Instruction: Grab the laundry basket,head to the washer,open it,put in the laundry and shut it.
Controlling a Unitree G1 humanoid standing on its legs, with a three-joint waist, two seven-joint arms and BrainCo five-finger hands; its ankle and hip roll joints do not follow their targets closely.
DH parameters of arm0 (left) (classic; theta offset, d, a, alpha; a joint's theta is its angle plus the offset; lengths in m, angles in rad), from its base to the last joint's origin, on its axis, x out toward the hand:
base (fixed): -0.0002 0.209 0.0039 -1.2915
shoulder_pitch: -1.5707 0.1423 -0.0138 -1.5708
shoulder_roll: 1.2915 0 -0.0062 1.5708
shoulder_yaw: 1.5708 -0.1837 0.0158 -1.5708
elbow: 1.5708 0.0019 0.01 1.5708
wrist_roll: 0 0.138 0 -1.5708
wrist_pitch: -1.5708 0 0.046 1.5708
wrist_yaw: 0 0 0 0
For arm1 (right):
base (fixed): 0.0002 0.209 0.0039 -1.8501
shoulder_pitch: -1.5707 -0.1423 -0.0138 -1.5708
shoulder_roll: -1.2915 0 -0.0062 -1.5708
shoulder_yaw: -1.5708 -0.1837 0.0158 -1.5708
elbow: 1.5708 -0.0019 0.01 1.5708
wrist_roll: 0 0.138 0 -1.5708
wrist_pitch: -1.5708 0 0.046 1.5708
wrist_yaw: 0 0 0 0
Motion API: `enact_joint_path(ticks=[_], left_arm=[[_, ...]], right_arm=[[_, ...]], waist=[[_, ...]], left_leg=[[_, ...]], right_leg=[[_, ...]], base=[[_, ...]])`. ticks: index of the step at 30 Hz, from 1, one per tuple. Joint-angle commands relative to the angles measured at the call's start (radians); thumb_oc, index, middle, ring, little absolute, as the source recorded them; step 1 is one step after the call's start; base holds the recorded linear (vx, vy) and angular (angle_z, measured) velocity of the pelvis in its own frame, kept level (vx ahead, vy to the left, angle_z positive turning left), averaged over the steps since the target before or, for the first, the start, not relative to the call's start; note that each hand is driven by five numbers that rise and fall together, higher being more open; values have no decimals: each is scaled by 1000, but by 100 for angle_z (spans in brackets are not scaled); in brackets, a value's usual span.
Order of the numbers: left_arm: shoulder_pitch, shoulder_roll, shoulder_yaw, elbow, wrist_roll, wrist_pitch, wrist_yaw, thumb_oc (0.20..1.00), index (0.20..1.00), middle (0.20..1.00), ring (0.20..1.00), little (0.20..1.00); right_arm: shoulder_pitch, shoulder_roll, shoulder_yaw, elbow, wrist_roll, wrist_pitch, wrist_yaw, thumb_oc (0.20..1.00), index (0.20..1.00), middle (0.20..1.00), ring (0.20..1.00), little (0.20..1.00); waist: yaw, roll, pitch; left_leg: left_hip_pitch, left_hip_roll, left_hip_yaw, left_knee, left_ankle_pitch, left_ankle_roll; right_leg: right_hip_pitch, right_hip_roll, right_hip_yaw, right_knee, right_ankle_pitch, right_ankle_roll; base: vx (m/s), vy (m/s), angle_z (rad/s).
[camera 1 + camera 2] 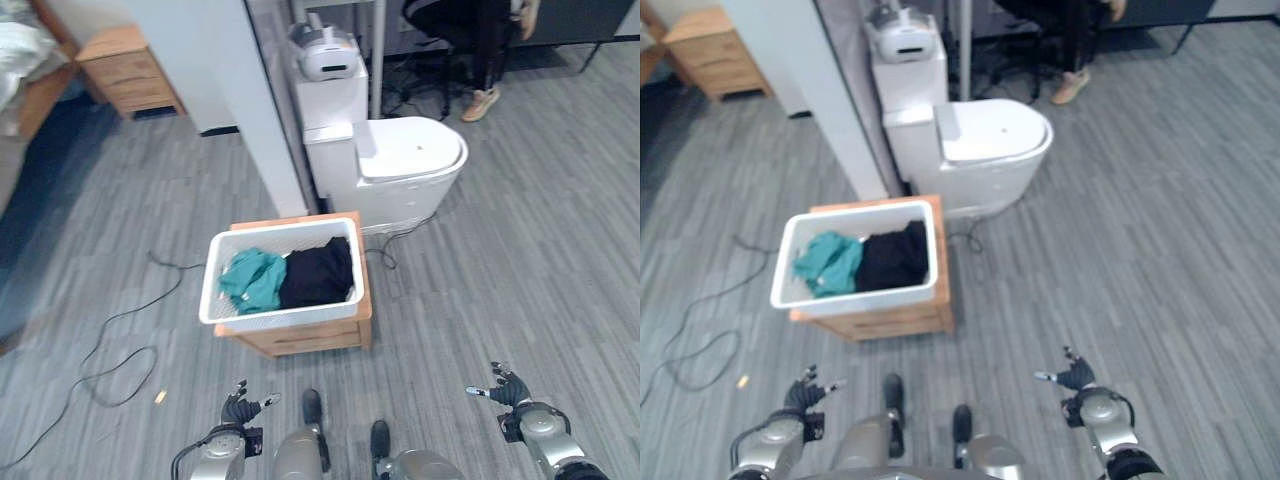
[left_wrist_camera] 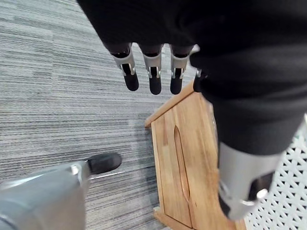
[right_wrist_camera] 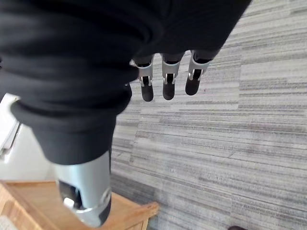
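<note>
1. The task stood at its first step: the laundry basket (image 1: 281,272) had not been grabbed. It was a white perforated basket resting on a low wooden nightstand (image 1: 305,334), straight ahead of the robot on the grey floor (image 1: 500,260).
2. Inside the basket lay a teal garment (image 1: 252,279) on the robot's left side and a black garment (image 1: 318,273) beside it, the two touching.
3. The left robot hand (image 1: 238,405) hung low on the near side of the nightstand, apart from the basket, fingers straight and released, holding nothing; its wrist view showed the nightstand's front just past the fingertips.
4. The right robot hand (image 1: 508,388) was out to the robot's right, well apart from the basket, likewise released and empty.
5. A white toilet (image 1: 400,165) stood beyond the nightstand, and a seated person's leg (image 1: 490,60) showed at the far edge.
6. The next move probably called for stepping closer, bringing both hands up to the basket's opposite rims, and closing on them before lifting.
</note>
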Motion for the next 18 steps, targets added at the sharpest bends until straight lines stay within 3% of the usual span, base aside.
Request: enact_joint_path(ticks=[1, 4, 7, 10, 14, 17, 18], left_arm=[[5, 51, -9, -28, 22, -11, 12, 1000, 1000, 1000, 1000, 1000], [-3, 65, -13, -13, 39, -12, 9, 1000, 1000, 1000, 1000, 1000], [-17, 63, -31, 2, 40, -12, 10, 1000, 1000, 1000, 1000, 1000], [-21, 67, -36, -4, 46, -10, 5, 1000, 1000, 1000, 1000, 1000], [-18, 89, -22, -5, 67, -9, 7, 1000, 1000, 1000, 1000, 1000], [-16, 102, -8, -7, 62, -13, 12, 1000, 1000, 1000, 1000, 1000], [-9, 110, 3, -16, 57, -15, 17, 1000, 1000, 1000, 1000, 1000]], right_arm=[[27, -34, -24, -32, 1, -14, -15, 1000, 1000, 1000, 1000, 1000], [33, -27, -29, -30, -11, -16, -15, 1000, 1000, 1000, 1000, 1000], [35, -22, -35, -20, -21, -15, -10, 1000, 1000, 1000, 1000, 1000], [26, -16, -41, -19, -30, -11, -6, 1000, 1000, 1000, 1000, 1000], [-1, -1, -42, -41, -41, -6, -8, 1000, 1000, 1000, 1000, 1000], [-22, 6, -29, -54, -41, -11, -8, 1000, 1000, 1000, 1000, 1000], [-36, 8, -20, -65, -43, -14, -8, 1000, 1000, 1000, 1000, 1000]], waist=[[10, -16, 7], [12, -34, -23], [1, -23, -55], [1, -22, -69], [10, -22, -64], [23, -20, -54], [36, -18, -50]], left_leg=[[57, 16, 34, 126, -31, 15], [121, 35, 15, 98, -42, 4], [172, 9, -30, 31, -63, 6], [185, -29, -18, 27, -96, 21], [187, -85, 4, 30, -148, 71], [184, -88, 25, 29, -152, 84], [188, -86, 42, 22, -154, 89]], right_leg=[[-80, -132, -11, 185, -200, 127], [-67, -139, -5, 204, -211, 139], [-53, -148, 1, 206, -215, 156], [-55, -182, 12, 206, -196, 181], [-109, -238, 51, 256, -159, 224], [-150, -250, 44, 292, -145, 230], [-169, -261, 15, 311, -136, 230]], base=[[248, 100, -78], [227, 126, -73], [219, 256, -27], [103, 240, 66], [38, 309, 45], [-40, 181, -13], [-49, 143, -31]])
